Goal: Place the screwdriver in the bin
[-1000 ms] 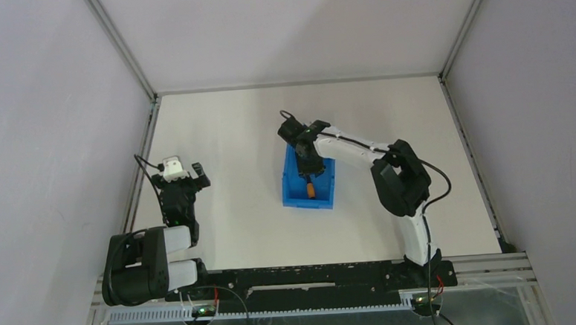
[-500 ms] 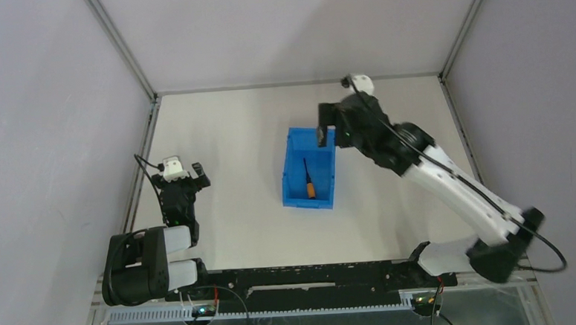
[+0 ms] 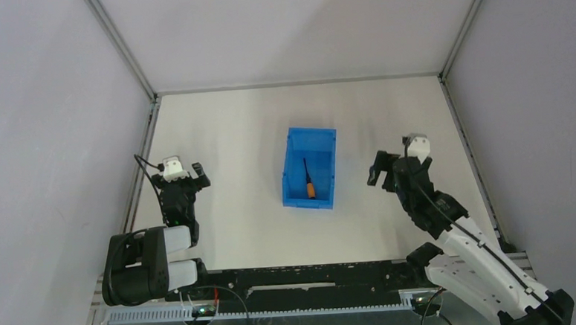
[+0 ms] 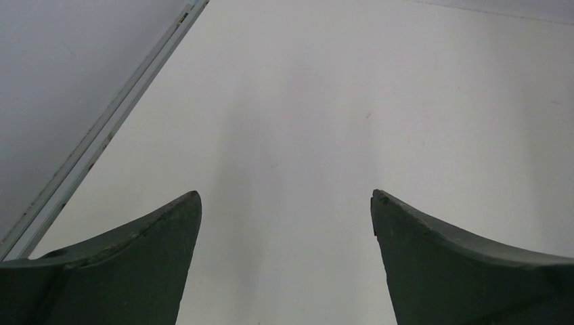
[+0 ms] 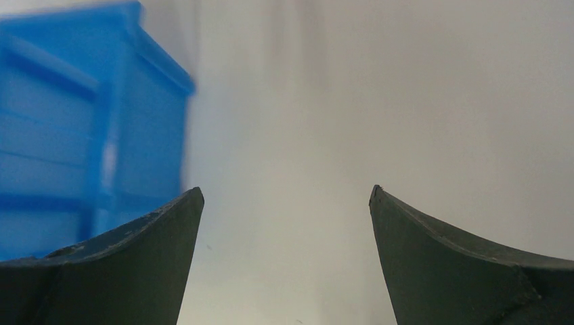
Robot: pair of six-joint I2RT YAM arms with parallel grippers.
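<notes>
The screwdriver (image 3: 309, 181) lies inside the bin (image 3: 307, 203), so the task looks done. The right end effector (image 5: 284, 193) and the left end effector (image 4: 284, 196) stand open and empty.

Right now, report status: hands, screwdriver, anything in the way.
Left hand open, empty. Right hand open, empty, right of the bin. Screwdriver lying inside bin. Nothing in the way.

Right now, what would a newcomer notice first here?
The blue bin stands at the centre of the table, with the orange-handled screwdriver lying inside it. To its right, the right gripper hangs open and empty. The left gripper, also open, sits near the table's left edge.
</notes>
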